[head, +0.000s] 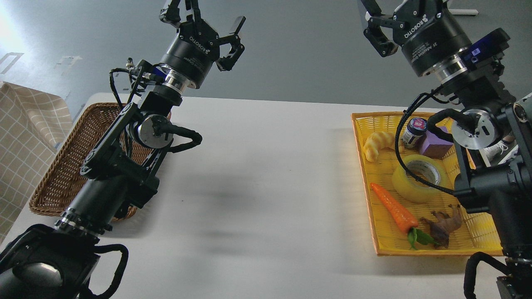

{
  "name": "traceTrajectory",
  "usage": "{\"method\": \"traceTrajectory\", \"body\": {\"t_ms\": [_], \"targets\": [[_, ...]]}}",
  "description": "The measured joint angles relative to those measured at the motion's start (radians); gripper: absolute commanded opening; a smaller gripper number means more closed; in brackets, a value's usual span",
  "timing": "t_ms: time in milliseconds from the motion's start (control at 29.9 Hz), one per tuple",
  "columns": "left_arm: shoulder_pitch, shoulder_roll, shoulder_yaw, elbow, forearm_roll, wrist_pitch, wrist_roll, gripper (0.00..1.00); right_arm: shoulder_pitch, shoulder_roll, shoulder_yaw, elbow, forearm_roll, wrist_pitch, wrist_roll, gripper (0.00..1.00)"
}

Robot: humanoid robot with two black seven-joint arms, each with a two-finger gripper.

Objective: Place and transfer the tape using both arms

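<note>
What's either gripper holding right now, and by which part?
Nothing. The left gripper is open and empty above the table. The right gripper grips nothing visible. The tape lies untouched in the yellow tray.

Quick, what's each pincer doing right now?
Left pincer: open, holding nothing.
Right pincer: partly out of frame, open, holding nothing.

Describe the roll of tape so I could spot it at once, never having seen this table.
Look to the yellow basket at the white table's right side. Near its middle lies the tape, flat, with the orange carrot to its left and the purple block behind it. It alone is ring-shaped: translucent yellow around a grey-white core.
</note>
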Motion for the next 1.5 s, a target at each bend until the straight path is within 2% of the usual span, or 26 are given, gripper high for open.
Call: {"method": "traceTrajectory", "body": {"t_ms": [735,902,1169,1236,1403,1503], "targets": [[0.01,-0.012,0.0,-0.005,-0.005,-0.004,-0.001,0.98,-0.031,0.0,0.038,0.011,0.001,0.012,0.002,1.0],[0.01,-0.009,0.006,-0.009,-0.005,-0.004,-0.001,0.98,-0.034,-0.039,0.037,0.019,-0.035,0.019,0.002,1.0],[0.015,0.007,0.001,-0.011,-0.005,-0.003,-0.001,0.98,-0.034,-0.284,0.017,0.03,-0.071,0.021,0.008,1.0],[0.021,0.007,0.001,-0.011,-0.005,-0.003,-0.001,0.98,-0.034,-0.378,-0.001,0.03,-0.087,0.021,0.008,1.0],[0.023,0.008,0.006,-0.011,-0.004,-0.006,0.0,0.98,-0.03,-0.588,-0.102,0.029,-0.144,0.025,0.013,1.0],[0.024,0.008,0.008,-0.011,-0.001,-0.006,0.001,0.98,-0.027,-0.699,-0.184,0.029,-0.217,0.025,0.035,1.0]]}}
